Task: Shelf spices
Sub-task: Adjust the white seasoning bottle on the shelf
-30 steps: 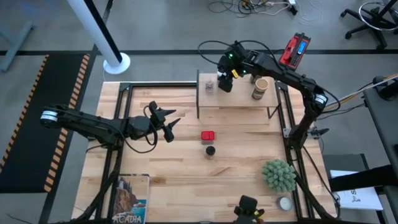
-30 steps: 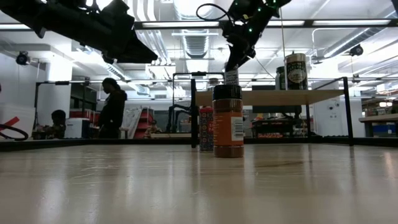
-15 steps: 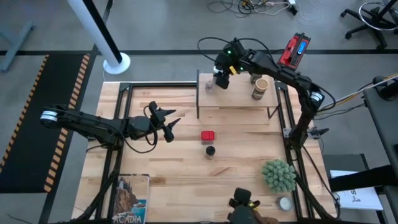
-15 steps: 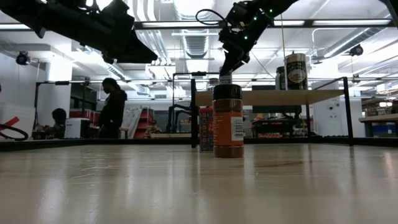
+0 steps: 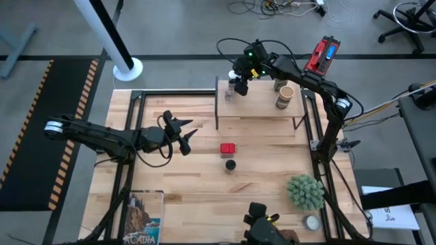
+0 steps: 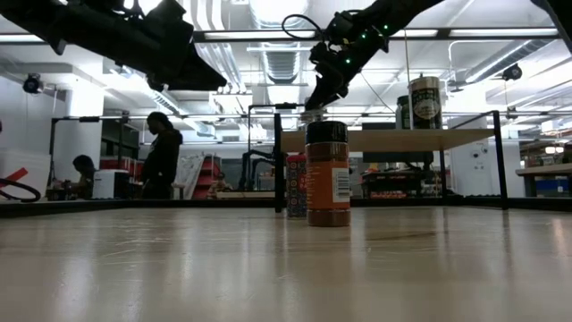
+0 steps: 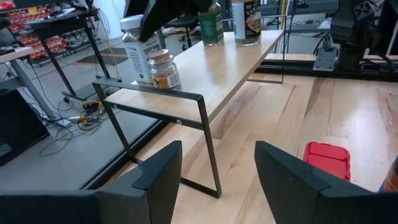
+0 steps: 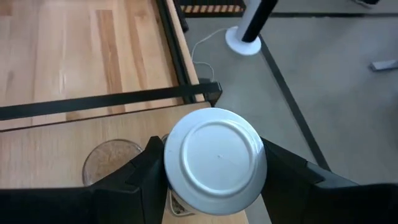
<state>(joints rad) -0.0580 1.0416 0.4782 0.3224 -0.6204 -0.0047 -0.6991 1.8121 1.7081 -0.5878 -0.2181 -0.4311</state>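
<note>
Shelf [image 5: 262,113]: upper centre of the high view, on the worktop [image 5: 177,184].
Right hand [image 5: 238,79]: over the shelf's left end, fingers closed around a white-lidded jar [image 8: 215,159]. Just beside it stands a small tan-lidded jar [image 5: 229,93].
Tan cylinder [image 5: 285,96]: right part of the shelf.
Red tin [image 5: 228,148] and black-lidded jar [image 5: 230,165]: mid-frame on the worktop, below the shelf.
Left hand [image 5: 189,136]: left of the red tin, fingers spread, holding nothing.
</note>
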